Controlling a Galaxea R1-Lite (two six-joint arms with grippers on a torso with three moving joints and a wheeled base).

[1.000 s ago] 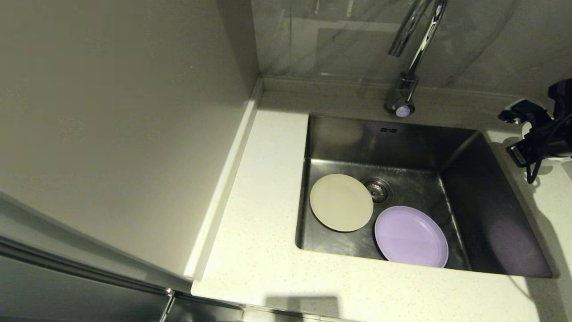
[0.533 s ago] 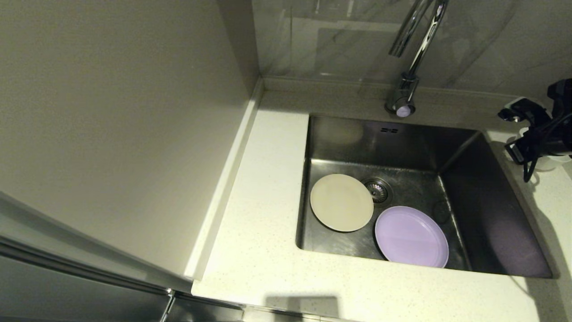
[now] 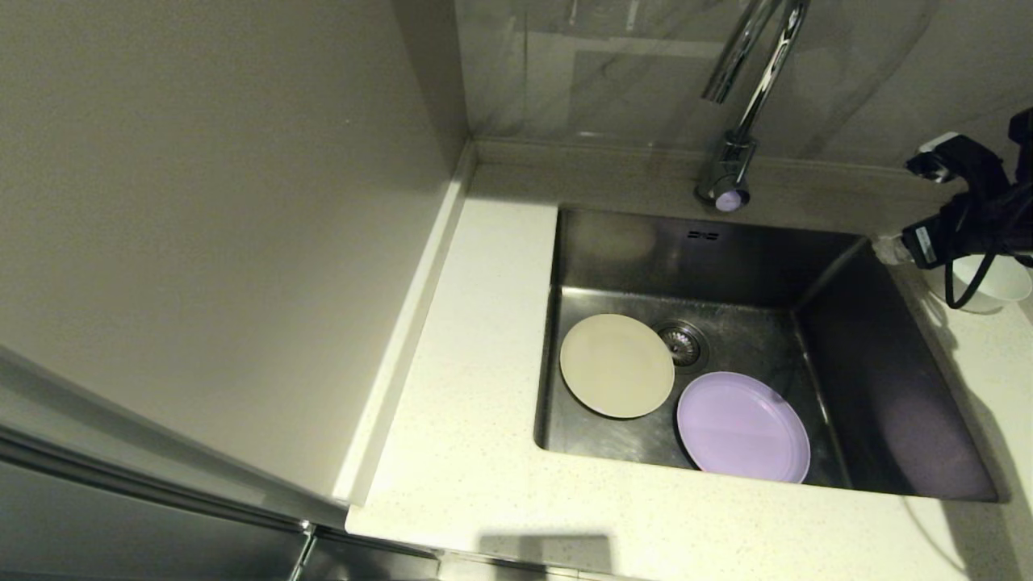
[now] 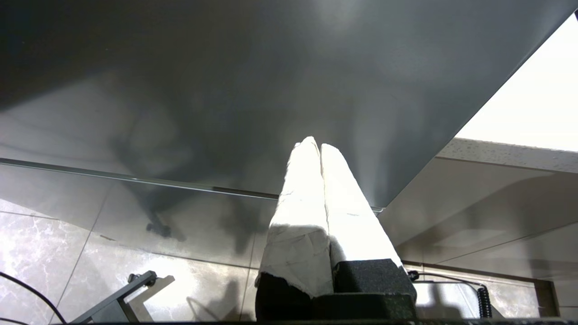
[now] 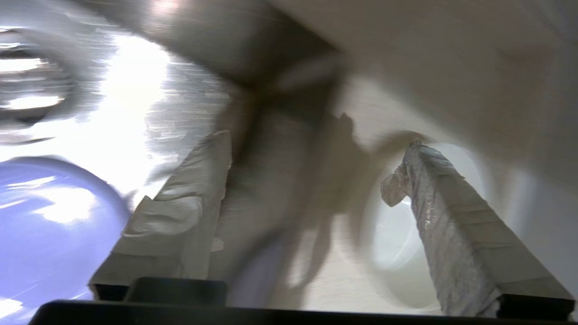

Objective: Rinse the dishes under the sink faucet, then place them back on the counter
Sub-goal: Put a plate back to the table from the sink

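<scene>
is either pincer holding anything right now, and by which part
Nothing is held. The right pincer is open above the white bowl on the counter, its fingers wide apart and empty. The left pincer is shut on nothing, parked away from the sink.

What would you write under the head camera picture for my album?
Cream plate and purple plate lie in the sink; right pincer, open, beside the white bowl.

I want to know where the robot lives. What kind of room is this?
Most likely a kitchen. There is a steel sink with a tall shiny faucet set into a speckled counter, and two plates, a cream plate and a purple plate, lie in the sink.
</scene>
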